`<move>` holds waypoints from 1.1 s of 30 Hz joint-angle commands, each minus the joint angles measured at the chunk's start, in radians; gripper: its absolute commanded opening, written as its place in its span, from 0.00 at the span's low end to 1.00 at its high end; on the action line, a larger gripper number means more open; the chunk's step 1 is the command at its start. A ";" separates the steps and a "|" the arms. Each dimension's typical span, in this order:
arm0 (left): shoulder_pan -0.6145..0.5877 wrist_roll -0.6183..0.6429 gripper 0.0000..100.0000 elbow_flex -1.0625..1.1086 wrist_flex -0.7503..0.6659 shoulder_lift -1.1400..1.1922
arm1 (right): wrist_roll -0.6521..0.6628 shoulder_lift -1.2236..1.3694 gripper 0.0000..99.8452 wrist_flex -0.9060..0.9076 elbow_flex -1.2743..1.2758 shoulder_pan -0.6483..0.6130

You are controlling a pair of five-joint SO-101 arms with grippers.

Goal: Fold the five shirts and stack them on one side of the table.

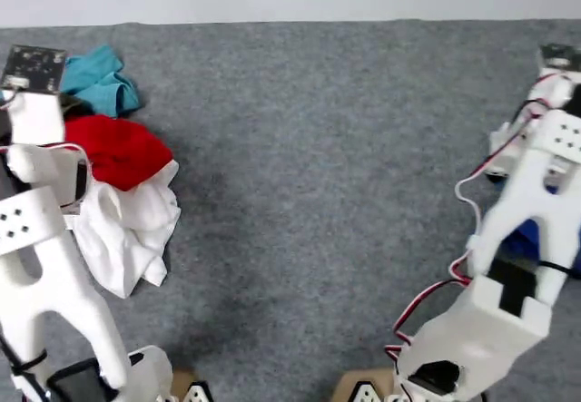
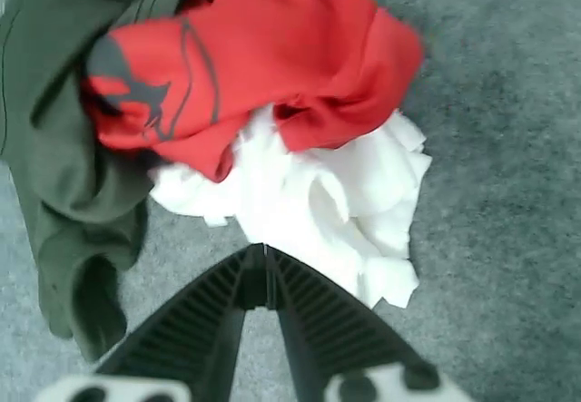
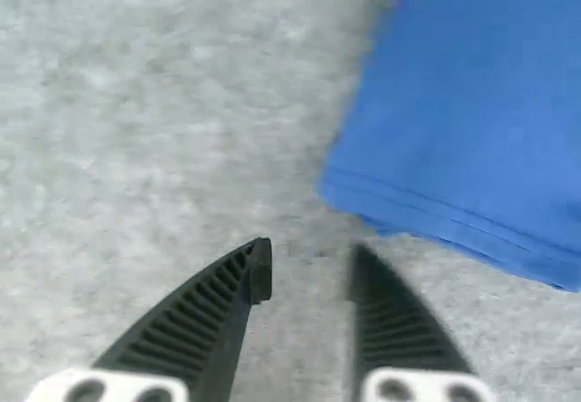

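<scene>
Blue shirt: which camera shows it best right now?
The right wrist view: the blue shirt lies flat on the grey table, its hemmed edge plain, just beyond the right gripper, jaws open. The high view gives a small blue patch behind the right arm. The left wrist view faces the red shirt and white shirt.

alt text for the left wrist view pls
A crumpled red shirt lies partly over a bunched white shirt and a dark green shirt, all on a grey table cover. The left arm's black jaws are shut, their tips at the white shirt's edge.
</scene>
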 commanded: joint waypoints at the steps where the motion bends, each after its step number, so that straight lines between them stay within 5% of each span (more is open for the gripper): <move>1: 0.029 0.003 0.00 -0.033 0.023 -0.034 | -0.018 -0.131 0.01 0.042 0.046 -0.076; 10: 0.031 -0.006 0.01 0.099 0.025 0.009 | -0.017 -0.375 0.02 0.041 0.376 -0.203; 21: -0.141 -0.224 0.19 0.186 -0.069 0.169 | -0.020 -0.475 0.01 0.039 0.710 -0.194; 30: -0.138 -0.236 0.19 0.182 -0.203 0.474 | -0.020 -0.526 0.01 0.039 0.744 -0.194; 33: -0.129 -0.235 0.10 0.165 -0.209 0.532 | -0.020 -0.544 0.01 0.041 0.744 -0.194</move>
